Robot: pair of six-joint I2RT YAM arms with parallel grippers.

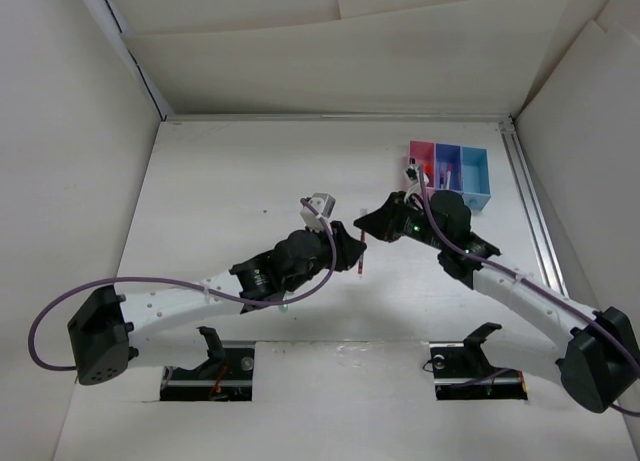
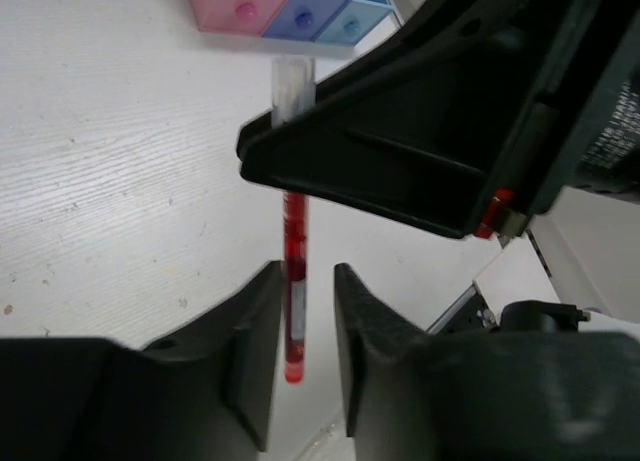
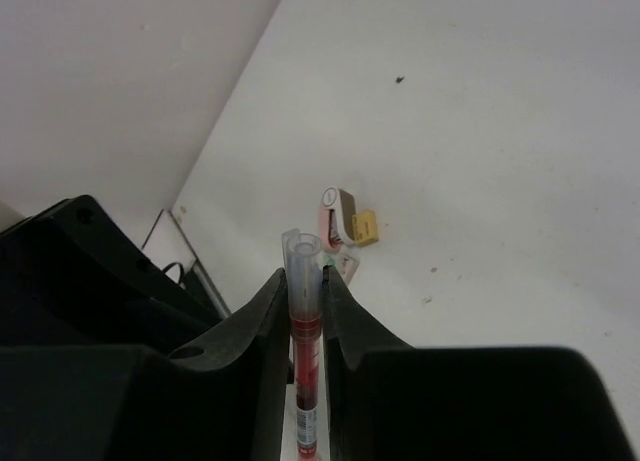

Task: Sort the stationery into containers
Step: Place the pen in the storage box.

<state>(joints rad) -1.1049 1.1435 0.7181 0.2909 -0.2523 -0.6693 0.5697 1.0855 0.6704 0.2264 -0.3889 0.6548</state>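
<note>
Red pen (image 2: 293, 281) sits between both hands over mid-desk (image 1: 230, 181), clear cap end pointing toward the bins (image 1: 450, 171). Right hand (image 3: 303, 286) is pinched narrow on the barrel just below the cap. Left hand (image 2: 306, 276) is narrow round the lower barrel, with a gap on one side. Bins lie on the right arm's side, so right is nearer.

The whole thing sits on a white desk with a faint wood-grain texture (image 1: 230, 181), boxed in by plain white board panels: one on the left (image 1: 70, 131), one across the far side (image 1: 330, 71) and one on the right (image 1: 590, 131). A silvery metal rail (image 1: 530, 201) runs near-to-far along the desk's right edge. At the near edge there are two dark rectangular cutouts, left (image 1: 180, 383) and right (image 1: 500, 381). There's also a tiny dark speck (image 3: 400, 80) on the surface.
</note>
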